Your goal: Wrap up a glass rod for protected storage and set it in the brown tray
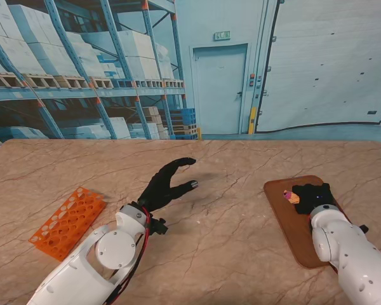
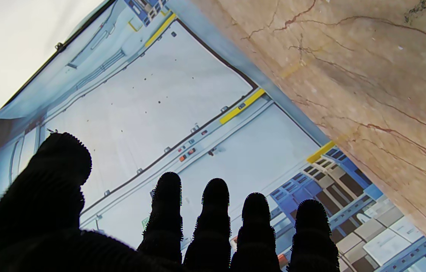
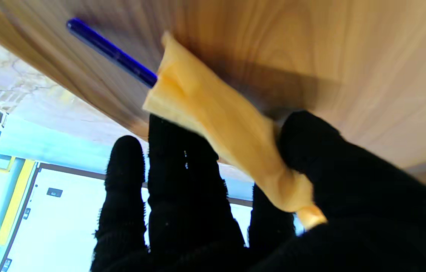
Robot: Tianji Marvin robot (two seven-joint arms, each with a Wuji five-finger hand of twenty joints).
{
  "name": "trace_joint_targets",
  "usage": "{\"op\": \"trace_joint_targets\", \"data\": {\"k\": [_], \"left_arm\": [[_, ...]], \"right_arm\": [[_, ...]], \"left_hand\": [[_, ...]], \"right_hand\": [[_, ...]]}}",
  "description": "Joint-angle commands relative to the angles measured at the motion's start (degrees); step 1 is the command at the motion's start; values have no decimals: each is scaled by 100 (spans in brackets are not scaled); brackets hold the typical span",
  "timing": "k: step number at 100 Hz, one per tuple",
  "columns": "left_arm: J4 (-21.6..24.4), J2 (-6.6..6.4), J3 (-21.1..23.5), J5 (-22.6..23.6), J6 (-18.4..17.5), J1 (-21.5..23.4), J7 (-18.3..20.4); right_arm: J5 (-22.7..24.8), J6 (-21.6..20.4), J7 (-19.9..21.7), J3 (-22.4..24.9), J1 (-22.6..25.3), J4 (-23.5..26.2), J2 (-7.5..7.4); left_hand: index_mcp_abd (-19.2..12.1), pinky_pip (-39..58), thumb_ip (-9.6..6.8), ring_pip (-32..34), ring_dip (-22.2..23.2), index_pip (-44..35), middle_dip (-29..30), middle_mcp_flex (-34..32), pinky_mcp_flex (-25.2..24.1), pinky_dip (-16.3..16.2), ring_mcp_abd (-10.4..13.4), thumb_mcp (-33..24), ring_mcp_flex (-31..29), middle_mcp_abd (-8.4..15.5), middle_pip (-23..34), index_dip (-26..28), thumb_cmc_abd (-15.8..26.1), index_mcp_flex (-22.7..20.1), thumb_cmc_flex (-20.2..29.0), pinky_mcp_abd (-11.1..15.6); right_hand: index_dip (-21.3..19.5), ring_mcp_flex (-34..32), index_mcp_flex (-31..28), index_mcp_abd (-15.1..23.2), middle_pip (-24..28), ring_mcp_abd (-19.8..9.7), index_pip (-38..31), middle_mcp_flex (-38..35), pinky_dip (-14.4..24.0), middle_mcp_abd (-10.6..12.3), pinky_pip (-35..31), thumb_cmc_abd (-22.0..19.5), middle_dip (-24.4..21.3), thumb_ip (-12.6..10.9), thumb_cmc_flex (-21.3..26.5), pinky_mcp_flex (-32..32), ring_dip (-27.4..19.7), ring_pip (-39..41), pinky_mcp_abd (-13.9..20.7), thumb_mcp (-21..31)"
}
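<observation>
Lower gently and let go only once the wrapped rod [image 3: 213, 128] lies flat on the brown tray [image 1: 286, 210] at the desk's [image 1: 241, 241] right edge. Right robot hand [image 1: 312, 196] clamped on the yellow wrap, blue tip poking out. Left robot hand [image 1: 167, 183] spread, holding nothing. Tray otherwise bare; orange rack [image 1: 68, 221] near the left edge.
</observation>
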State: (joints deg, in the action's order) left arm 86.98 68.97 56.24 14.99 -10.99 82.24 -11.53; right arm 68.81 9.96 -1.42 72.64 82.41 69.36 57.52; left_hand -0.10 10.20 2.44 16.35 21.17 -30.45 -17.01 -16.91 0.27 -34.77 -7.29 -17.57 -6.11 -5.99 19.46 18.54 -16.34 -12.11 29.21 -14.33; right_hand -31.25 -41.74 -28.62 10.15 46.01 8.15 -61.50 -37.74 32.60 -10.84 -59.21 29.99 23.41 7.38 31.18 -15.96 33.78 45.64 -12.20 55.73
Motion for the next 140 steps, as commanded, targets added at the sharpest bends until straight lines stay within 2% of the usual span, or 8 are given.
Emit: {"op": "trace_joint_targets", "data": {"k": [1, 21, 43, 68, 93, 105, 117, 140], "left_arm": [[54, 12, 33, -2, 23, 58, -28], [78, 16, 58, -11, 40, 68, -46], [146, -21, 107, 47, 135, 99, 42], [297, -197, 373, 285, 275, 242, 519], [329, -284, 702, 745, 335, 418, 540], [352, -307, 813, 1030, 466, 489, 469], [399, -320, 920, 944, 448, 561, 540], [487, -396, 1068, 530, 31, 616, 1012]], "right_arm": [[30, -34, 115, -19, 185, -28, 22], [197, -160, 162, 210, 359, 200, 15], [235, -534, 228, 799, 711, 802, 56], [-238, -1441, 143, 1400, 1098, 1688, 160], [-1813, -2117, 381, 1424, 1177, 2296, 318], [-2953, -2199, 740, 1250, 1171, 2529, 376], [-3844, -2240, 842, 915, 1118, 2643, 438], [-4781, -2540, 831, 442, 1168, 2799, 509]], "left_hand": [[-27, 28, -123, 55, 31, -143, -147, -75, 33, -117, 13, -83, -44, 3, 24, 65, 51, -106, -46, -21], [-21, 36, -129, 70, 37, -151, -162, -73, 41, -135, 18, -63, -43, 1, 25, 79, 77, -104, -37, -21], [-25, 25, -118, 43, 23, -105, -142, 10, 21, -142, -40, 4, -15, -22, -36, 65, -65, -57, -92, -54], [-16, 17, -101, -68, -27, 129, -41, 155, 50, -144, -185, 119, -57, -112, -270, -32, -374, -41, -160, -173], [32, -30, -91, -251, -74, 240, -15, 261, -44, -125, -212, 11, 11, -152, -393, -48, -673, -152, -44, -155], [69, -28, -50, -278, -64, 308, -13, 231, -34, -123, -272, 17, -9, -219, -415, -45, -768, -210, -177, -207], [122, -26, -20, -320, -73, 390, 6, 266, -35, -125, -277, 54, 10, -242, -477, -56, -840, -216, -221, -201], [171, -25, 0, -427, -107, 528, 25, 290, -4, -116, -285, 76, -2, -255, -574, -40, -890, -234, -183, -204]], "right_hand": [[-106, 344, 229, 23, -98, -54, 1298, 339, -20, 55, 246, 572, -88, -160, -432, 212, -122, -257, -108, 185], [-97, 872, 868, -149, -323, -154, 1531, 988, -96, 169, 783, 1014, -174, -107, -390, 551, -321, -785, -113, -556], [29, 1303, 1301, -271, -574, -139, 1694, 1537, 14, 175, 1438, 693, -310, -319, -403, 721, -587, -1511, -112, -2004], [74, 1436, 1487, -276, -706, -148, 1824, 1718, 49, 179, 1655, 631, -372, -396, -651, 770, -654, -1709, -111, -2128], [133, 1523, 1584, -164, -973, -232, 2058, 1848, 217, 207, 2012, 596, -495, -407, -890, 735, -702, -1981, -22, -2093], [200, 1595, 1733, -110, -1222, -258, 2330, 1955, 418, 273, 2232, 597, -579, -405, -982, 760, -770, -2257, 57, -2050], [216, 1606, 1795, -74, -1316, -270, 2444, 1973, 513, 295, 2367, 581, -590, -384, -1038, 773, -786, -2379, 69, -2068], [210, 1530, 1822, -81, -1561, -278, 2660, 1894, 676, 343, 2798, 555, -602, -385, -1396, 822, -833, -2759, 105, -1965]]}}
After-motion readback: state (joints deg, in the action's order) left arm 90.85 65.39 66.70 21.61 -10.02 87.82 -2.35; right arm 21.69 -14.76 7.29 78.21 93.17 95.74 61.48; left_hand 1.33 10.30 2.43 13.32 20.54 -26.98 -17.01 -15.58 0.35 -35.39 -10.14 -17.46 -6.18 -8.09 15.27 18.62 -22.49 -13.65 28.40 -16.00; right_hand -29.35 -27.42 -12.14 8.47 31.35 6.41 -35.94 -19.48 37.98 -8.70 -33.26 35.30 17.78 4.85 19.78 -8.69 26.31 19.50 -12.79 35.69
